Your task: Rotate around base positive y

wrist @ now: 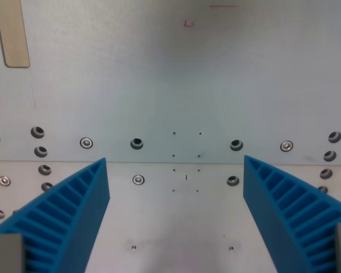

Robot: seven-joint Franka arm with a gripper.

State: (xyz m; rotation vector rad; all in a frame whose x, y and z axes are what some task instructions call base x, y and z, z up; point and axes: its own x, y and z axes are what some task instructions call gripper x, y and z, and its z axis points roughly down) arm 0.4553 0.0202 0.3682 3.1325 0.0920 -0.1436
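Looking down through the wrist view, a grey metal tabletop [176, 85] is recorded, made of plates meeting at a horizontal seam and studded with screws [86, 142] and open bolt holes [137, 143]. The pincer [175, 193] is seen with its two blue ribbed fingers [74, 210] spread wide apart, nothing held between them. A beige strip [12, 34] is noted at the wrist view's upper left. Faint red marks [188, 24] are listed near the top edge. No containers are in view.
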